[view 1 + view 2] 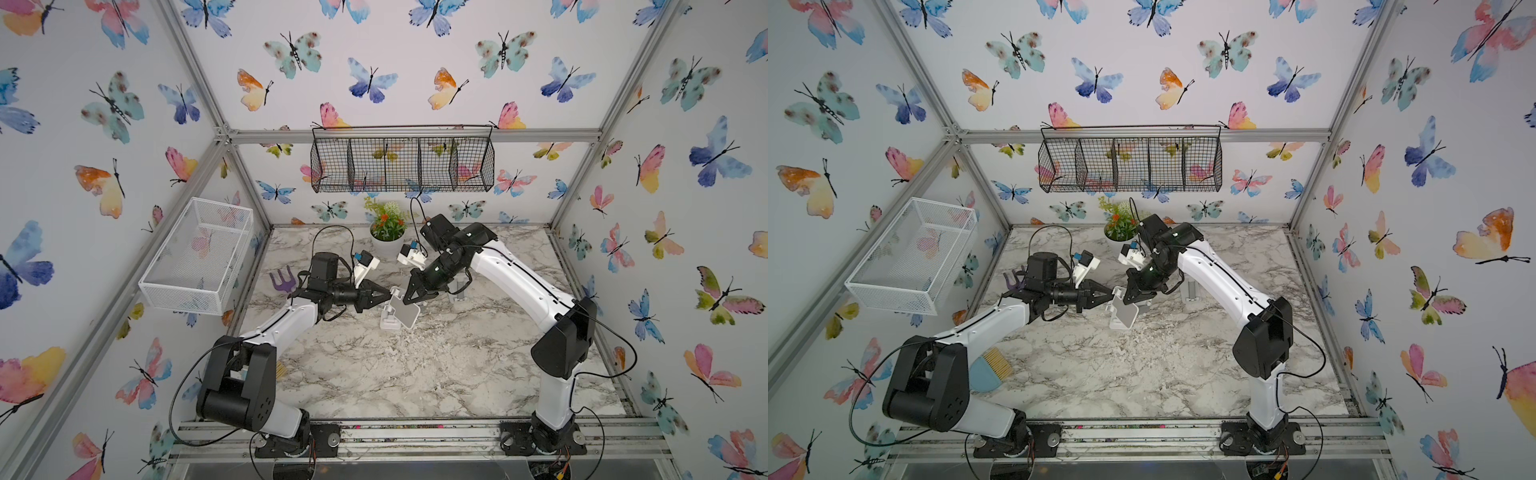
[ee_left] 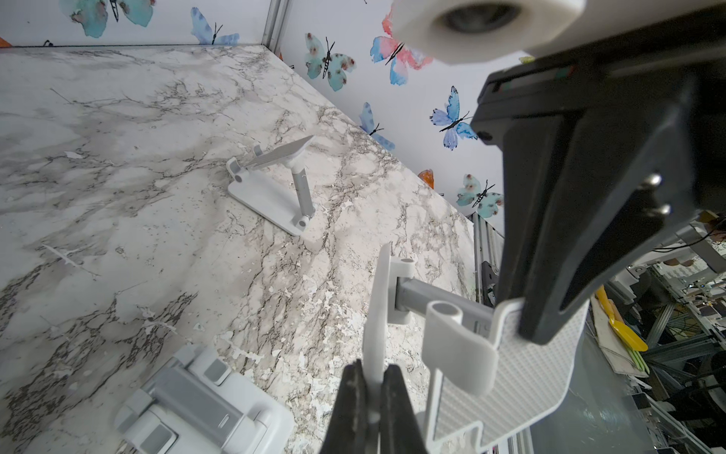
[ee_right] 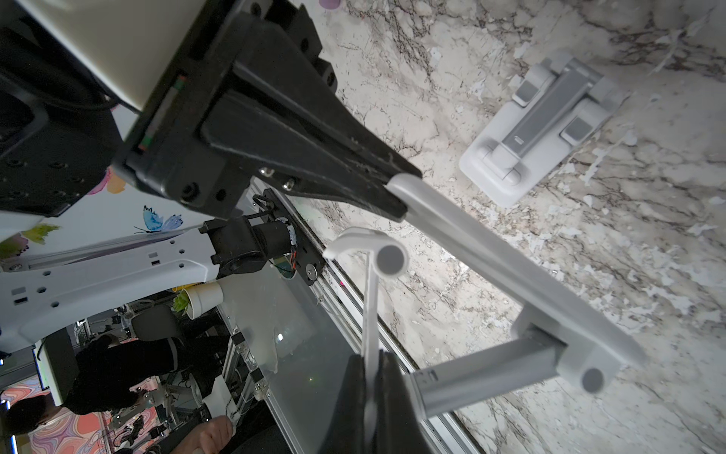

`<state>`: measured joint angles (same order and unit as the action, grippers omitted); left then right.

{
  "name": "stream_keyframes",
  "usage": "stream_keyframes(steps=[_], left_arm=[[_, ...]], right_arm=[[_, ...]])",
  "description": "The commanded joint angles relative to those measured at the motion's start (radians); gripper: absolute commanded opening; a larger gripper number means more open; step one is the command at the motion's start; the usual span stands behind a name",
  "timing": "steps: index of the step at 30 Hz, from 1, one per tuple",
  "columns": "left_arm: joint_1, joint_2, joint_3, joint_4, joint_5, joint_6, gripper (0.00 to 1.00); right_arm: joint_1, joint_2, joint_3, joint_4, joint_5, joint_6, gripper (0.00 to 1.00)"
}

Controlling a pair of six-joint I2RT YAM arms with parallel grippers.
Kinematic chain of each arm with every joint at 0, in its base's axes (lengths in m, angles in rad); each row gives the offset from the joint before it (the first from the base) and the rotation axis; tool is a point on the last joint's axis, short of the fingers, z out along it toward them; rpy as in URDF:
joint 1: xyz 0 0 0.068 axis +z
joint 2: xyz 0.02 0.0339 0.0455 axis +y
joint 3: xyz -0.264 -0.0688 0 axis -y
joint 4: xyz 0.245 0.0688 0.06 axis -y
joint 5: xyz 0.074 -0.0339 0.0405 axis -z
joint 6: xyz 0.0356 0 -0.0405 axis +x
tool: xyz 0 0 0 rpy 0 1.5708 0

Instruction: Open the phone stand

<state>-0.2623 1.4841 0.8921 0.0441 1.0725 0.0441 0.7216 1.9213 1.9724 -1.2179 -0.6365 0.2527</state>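
The white phone stand (image 1: 406, 312) hangs above the middle of the marble table, held between both grippers in both top views. My left gripper (image 2: 373, 377) is shut on the edge of one thin white plate of the stand. A grey arm (image 2: 436, 298) joins that plate to the dotted rest plate (image 2: 518, 377). My right gripper (image 3: 371, 365) is shut on the rim of that rest plate, next to its curled lip (image 3: 377, 251). The two plates stand spread apart at an angle. In a top view the left gripper (image 1: 390, 293) and right gripper (image 1: 409, 300) nearly meet tip to tip.
A folded stand (image 2: 196, 405) lies on the table under the held one. An opened stand (image 2: 275, 188) is to the right, by the right arm. A purple fork tool (image 1: 283, 281), potted plant (image 1: 387, 239), white wall basket (image 1: 195, 257) and black wire basket (image 1: 403, 164) ring the area.
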Motion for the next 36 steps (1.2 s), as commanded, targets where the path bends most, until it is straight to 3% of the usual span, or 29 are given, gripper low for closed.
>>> stream_keyframes(steps=[1, 14, 22, 23, 24, 26, 29, 33, 36], left_arm=[[0.01, 0.041, 0.014, 0.008, -0.047, 0.002, 0.0], [0.043, 0.133, 0.055, 0.103, -0.034, -0.059, 0.0], [0.046, 0.034, 0.11, -0.031, -0.072, -0.02, 0.0], [0.047, 0.012, 0.117, -0.05, -0.088, -0.015, 0.04], [0.049, -0.007, 0.126, -0.073, -0.108, -0.009, 0.14], [0.053, -0.049, 0.139, -0.117, -0.173, 0.0, 0.53], [0.055, -0.097, 0.146, -0.156, -0.335, -0.018, 0.98], [0.046, -0.141, 0.135, -0.165, -0.664, -0.117, 0.98], [0.038, -0.184, 0.11, -0.164, -0.773, -0.178, 0.98]], right_arm=[[0.027, -0.05, 0.041, 0.002, -0.068, -0.028, 0.0], [0.075, -0.07, -0.014, 0.041, -0.075, -0.012, 0.01], [0.068, -0.072, -0.05, 0.09, -0.003, 0.037, 0.01], [0.061, -0.072, -0.046, 0.09, 0.019, 0.041, 0.01], [0.049, -0.071, -0.041, 0.087, 0.041, 0.047, 0.01], [0.007, -0.075, -0.036, 0.085, 0.052, 0.057, 0.0], [-0.071, -0.095, -0.033, 0.1, 0.07, 0.084, 0.01], [-0.137, -0.101, 0.001, 0.092, 0.09, 0.097, 0.01], [-0.178, -0.091, 0.039, 0.079, 0.081, 0.115, 0.0]])
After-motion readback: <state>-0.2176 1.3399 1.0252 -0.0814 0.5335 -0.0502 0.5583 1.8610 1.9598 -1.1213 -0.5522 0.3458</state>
